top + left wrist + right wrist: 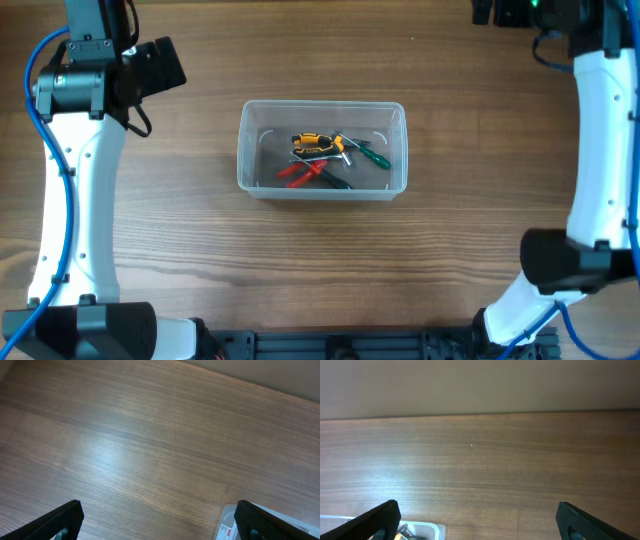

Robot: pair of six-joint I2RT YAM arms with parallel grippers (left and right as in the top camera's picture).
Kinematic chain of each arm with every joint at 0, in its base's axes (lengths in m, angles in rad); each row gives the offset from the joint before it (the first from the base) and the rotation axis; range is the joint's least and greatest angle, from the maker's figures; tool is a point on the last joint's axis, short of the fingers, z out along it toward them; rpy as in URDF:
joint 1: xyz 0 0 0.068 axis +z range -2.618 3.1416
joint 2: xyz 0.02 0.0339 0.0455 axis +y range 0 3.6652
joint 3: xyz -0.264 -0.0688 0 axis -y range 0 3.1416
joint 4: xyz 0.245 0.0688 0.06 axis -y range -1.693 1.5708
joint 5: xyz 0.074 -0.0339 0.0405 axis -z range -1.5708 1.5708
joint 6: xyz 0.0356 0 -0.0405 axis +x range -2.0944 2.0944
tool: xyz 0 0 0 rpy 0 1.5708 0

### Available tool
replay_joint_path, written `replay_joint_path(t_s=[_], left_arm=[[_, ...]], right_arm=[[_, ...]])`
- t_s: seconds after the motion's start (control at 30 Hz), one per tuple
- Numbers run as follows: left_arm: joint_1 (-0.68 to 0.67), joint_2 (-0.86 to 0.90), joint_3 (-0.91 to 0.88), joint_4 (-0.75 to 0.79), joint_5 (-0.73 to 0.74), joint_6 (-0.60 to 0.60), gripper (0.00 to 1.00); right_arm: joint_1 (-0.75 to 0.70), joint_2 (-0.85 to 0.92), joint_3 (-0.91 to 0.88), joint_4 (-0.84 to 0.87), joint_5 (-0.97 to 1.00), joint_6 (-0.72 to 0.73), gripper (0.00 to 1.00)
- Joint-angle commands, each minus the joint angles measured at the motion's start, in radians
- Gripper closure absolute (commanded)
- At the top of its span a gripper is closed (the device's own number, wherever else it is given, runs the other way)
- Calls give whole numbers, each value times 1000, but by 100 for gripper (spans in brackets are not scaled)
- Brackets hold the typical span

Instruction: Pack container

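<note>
The clear container (320,105) is set in the middle of the wooden table (180,250). Small tools are held inside it: a yellow and black one (316,142), a red-handled one, a green-handled one and a dark-handled one. The left gripper (159,507) is spread wide apart, and nothing is held by it. The right gripper (477,507) is spread wide too, with nothing held.

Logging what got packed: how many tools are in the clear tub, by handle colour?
yellow-and-black tool: 1
red-handled tool: 1
green-handled tool: 1
dark-handled tool: 1
Total: 4, all inside the container. They overlap, so another piece underneath may be going uncounted.
</note>
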Motion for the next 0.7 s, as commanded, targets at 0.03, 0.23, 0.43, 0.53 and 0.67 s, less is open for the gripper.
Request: replay_joint_path(t_s=[0.03, 0.23, 0.43, 0.53, 0.67], left_arm=[[3, -10, 4, 0, 2, -19, 0], [3, -10, 4, 0, 2, -19, 0], [3, -10, 4, 0, 2, -19, 0], [3, -10, 4, 0, 2, -19, 0], [3, -10, 4, 0, 2, -19, 0]], right_arm=[[3, -208, 11, 2, -13, 21, 0], [3, -421, 11, 2, -13, 21, 0], [3, -645, -45, -3, 5, 10, 0], [3, -766, -136, 38, 76, -16, 0], [3, -932, -313, 151, 109, -27, 0]])
